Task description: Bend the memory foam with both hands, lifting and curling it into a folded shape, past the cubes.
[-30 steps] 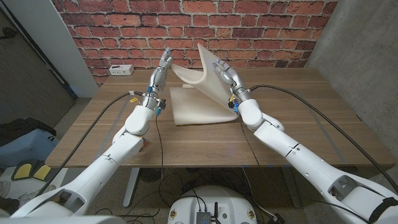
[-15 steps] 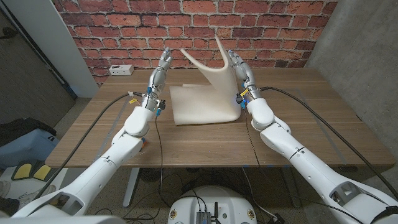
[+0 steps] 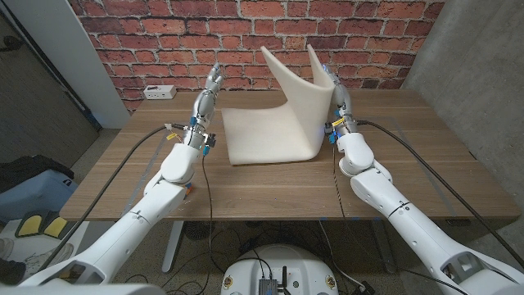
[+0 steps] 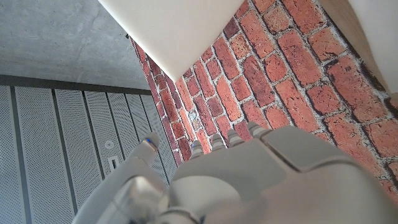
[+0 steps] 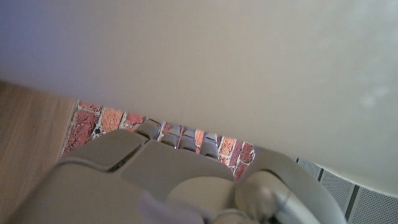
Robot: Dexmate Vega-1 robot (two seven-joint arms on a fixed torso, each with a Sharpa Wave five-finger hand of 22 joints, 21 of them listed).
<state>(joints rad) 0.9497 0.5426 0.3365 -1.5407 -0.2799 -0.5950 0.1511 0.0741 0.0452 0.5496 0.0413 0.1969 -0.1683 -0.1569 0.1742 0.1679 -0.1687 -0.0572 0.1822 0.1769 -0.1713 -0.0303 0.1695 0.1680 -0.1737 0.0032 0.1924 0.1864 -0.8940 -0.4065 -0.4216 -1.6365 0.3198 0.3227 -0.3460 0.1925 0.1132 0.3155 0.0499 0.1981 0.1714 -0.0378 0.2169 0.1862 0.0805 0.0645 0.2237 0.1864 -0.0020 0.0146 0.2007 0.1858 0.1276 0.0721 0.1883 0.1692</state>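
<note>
Near the table's far middle lies the memory foam (image 3: 274,131), a cream slab whose left part rests flat on the wood while its right part curls up at about three o'clock and stands as a raised flap, its upper edge leaning back toward the brick wall (image 3: 164,37). Against the outer face of that flap, at three o'clock from the slab, is the right hand (image 3: 336,94), fingers reaching forward along the foam; in the right wrist view the foam (image 5: 249,68) lies close over the hand (image 5: 161,180), but whether the fingers actually clasp it I cannot tell. At nine o'clock from the slab the left hand (image 3: 206,100) points forward, nearly level, fingers straight and apart, near the foam's left edge and holding nothing; the left wrist view shows its fingers (image 4: 205,149) bare, with a corner of foam (image 4: 180,31) beyond them. Below both, the wooden table (image 3: 426,172) runs wide and brown. A white power strip (image 3: 159,91) sits at ten o'clock by the wall. Grey concrete (image 3: 467,49) rises at the right, and a dark bag (image 3: 29,172) lies on the floor at left.
</note>
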